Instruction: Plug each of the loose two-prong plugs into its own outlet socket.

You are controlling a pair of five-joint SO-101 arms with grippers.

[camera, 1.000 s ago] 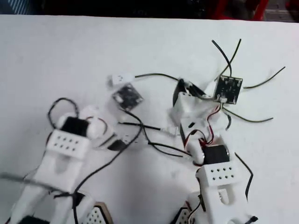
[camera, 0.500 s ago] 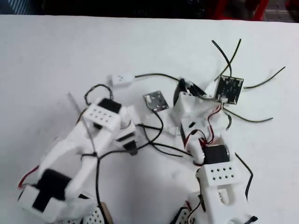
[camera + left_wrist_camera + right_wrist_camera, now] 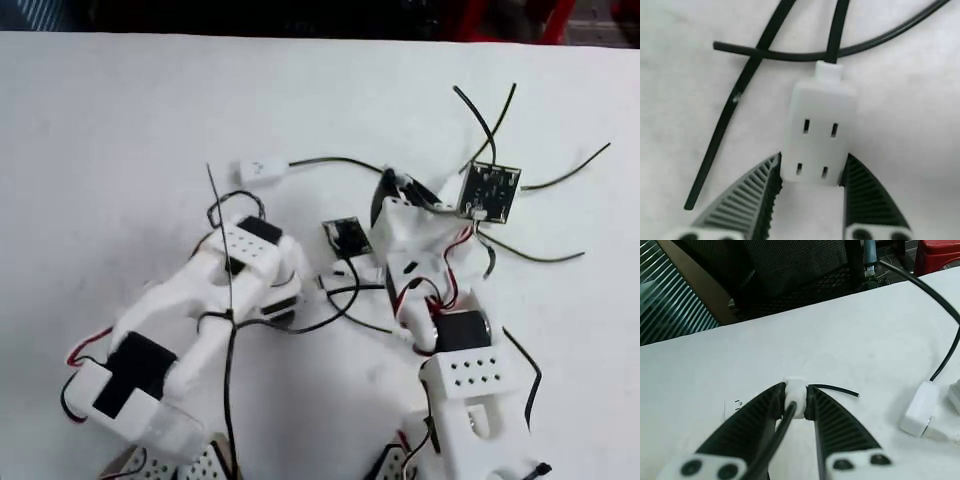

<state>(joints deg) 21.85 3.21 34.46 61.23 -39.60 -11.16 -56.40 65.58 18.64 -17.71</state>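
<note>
Left wrist view: white four-slot outlet socket

White outlet socket, white plug, black cord, white table, ribbed black left hand

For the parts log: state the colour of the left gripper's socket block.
The socket block is white; best in left wrist view.

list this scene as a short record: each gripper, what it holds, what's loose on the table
left gripper: shut on the white outlet socket, gripping one end
slots: two pairs, all empty
right gripper: shut on a small white plug
loose on table: another white block, apart from both grippers
plugged in: nothing yet
</note>
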